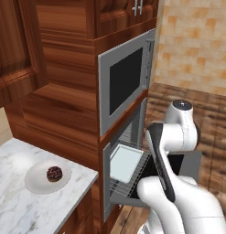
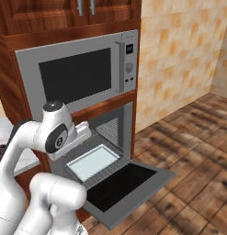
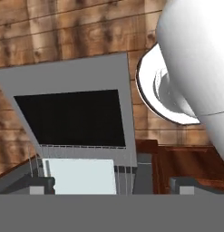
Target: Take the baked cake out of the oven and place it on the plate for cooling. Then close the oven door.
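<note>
The baked cake (image 1: 54, 173), a small dark brown lump, sits on the white plate (image 1: 34, 180) on the marble counter left of the oven (image 1: 132, 132). The oven door (image 1: 190, 160) (image 2: 147, 176) hangs fully down, dark window facing up. A wire rack is pulled out of the oven (image 2: 112, 126) with a pale square baking tray (image 2: 94, 161) on it. My gripper (image 3: 112, 186) hovers over the tray (image 3: 79, 176) and looks out over the oven door (image 3: 86, 72). Its fingertips (image 3: 41, 185) stand wide apart, open, with nothing between them.
A large grey microwave (image 1: 126, 82) (image 2: 78, 75) sits directly above the oven, with wooden cabinets around and above. The marble counter (image 1: 13, 205) lies to the left. Wood floor (image 2: 193, 151) stretches in front of and to the right of the lowered door.
</note>
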